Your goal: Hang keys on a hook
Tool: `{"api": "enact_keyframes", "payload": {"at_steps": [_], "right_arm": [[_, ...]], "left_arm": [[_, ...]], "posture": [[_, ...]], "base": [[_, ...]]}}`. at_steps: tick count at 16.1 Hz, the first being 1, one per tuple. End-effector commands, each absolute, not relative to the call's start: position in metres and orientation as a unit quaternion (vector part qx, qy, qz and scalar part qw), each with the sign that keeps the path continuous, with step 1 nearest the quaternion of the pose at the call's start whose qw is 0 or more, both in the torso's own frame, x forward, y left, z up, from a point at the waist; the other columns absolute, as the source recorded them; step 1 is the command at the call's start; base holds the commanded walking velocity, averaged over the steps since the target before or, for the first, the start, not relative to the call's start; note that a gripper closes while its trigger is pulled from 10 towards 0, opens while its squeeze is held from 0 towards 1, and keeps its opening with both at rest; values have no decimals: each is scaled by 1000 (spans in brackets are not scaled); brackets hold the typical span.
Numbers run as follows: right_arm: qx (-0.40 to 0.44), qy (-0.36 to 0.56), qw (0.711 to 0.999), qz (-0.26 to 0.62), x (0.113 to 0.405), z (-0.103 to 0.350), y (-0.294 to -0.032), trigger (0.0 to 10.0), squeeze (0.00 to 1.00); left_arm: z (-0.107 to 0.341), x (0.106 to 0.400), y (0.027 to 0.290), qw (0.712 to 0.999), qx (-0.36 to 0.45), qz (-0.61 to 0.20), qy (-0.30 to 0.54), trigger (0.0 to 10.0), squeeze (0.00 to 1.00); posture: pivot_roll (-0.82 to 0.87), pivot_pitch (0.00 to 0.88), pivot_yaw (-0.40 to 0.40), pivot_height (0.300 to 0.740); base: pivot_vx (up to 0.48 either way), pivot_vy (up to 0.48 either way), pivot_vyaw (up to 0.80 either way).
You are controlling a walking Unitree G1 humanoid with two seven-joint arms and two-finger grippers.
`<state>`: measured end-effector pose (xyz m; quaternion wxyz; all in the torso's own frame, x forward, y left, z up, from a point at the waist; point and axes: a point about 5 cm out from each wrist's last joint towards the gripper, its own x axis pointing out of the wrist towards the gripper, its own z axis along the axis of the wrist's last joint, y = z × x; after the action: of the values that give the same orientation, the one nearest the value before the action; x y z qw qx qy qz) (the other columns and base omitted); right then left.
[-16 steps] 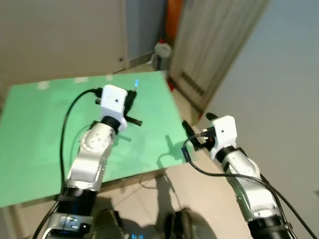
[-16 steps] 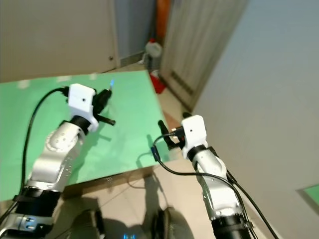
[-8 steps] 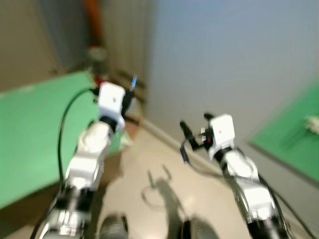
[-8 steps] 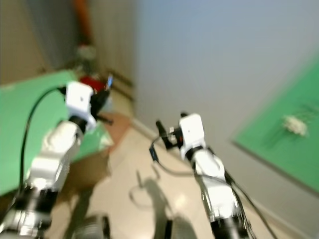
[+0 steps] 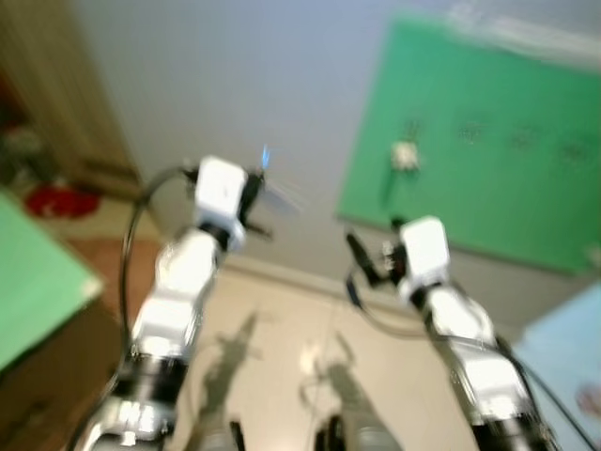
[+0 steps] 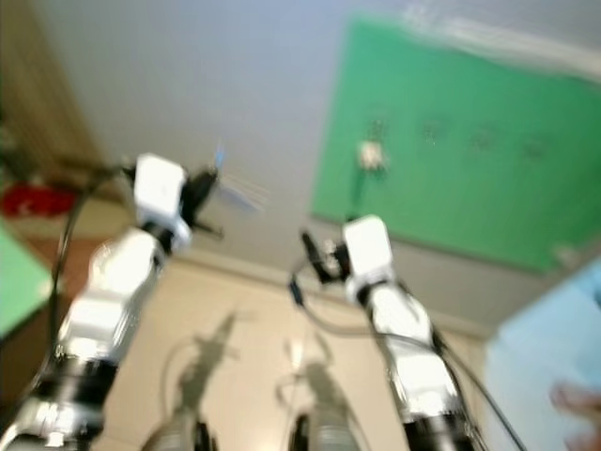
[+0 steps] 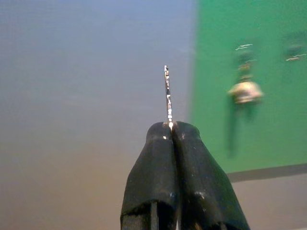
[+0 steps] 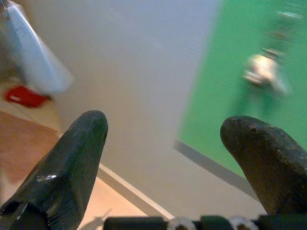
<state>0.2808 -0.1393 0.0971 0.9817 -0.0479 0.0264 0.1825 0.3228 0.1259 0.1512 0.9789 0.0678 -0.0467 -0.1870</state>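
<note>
Keys are not clear as a bunch; a thin silver blade (image 7: 167,93), flat and seen from its edge, stands out of the left claw (image 7: 171,127), whose two rounded black fingers press together on it. In the head views this claw (image 5: 258,183) is raised on its silver arm before a pale grey wall (image 5: 207,85), and a small blue glint (image 5: 265,156) shows at its tip. The right claw (image 8: 165,129) is wide apart, with matte black fingertips (image 8: 86,139) and nothing between them; it hangs lower, also in front of the wall (image 6: 315,254).

A flat green board (image 5: 470,141) is fixed on the wall, with straight edges. Several small blurred marks sit in a row near its top (image 5: 521,136), perhaps hooks, but the blur does not let me tell. A small whitish object (image 5: 405,156) is on the board's left part. Beige floor (image 5: 282,329) lies below, with shadows of the arms. A green counter corner (image 5: 38,291) is at the far left, well apart from both claws
</note>
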Motion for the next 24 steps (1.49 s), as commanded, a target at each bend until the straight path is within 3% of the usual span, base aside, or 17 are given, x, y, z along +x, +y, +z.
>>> {"api": "enact_keyframes", "payload": {"at_steps": [1, 9, 20, 24], "right_arm": [[-48, 20, 981, 186, 281, 101, -136, 10000, 0], [-52, 12, 982, 183, 277, 102, -139, 10000, 0], [-50, 15, 981, 185, 274, 102, -138, 10000, 0], [-48, 15, 981, 186, 274, 101, -136, 10000, 0]], "left_arm": [[150, 322, 132, 980, 72, -178, -46, 0, 0], [145, 324, 128, 978, 97, -181, -42, 0, 0], [142, 323, 127, 974, 118, -189, -47, 0, 0], [144, 324, 127, 973, 115, -193, -50, 0, 0]], "posture": [[-81, 128, -60, 710], [-100, 132, -56, 710], [-106, 140, -51, 710], [-104, 141, -47, 710]], "base": [[0, 0, -731], [215, -285, -79], [0, -468, 0], [358, 0, 0]]}}
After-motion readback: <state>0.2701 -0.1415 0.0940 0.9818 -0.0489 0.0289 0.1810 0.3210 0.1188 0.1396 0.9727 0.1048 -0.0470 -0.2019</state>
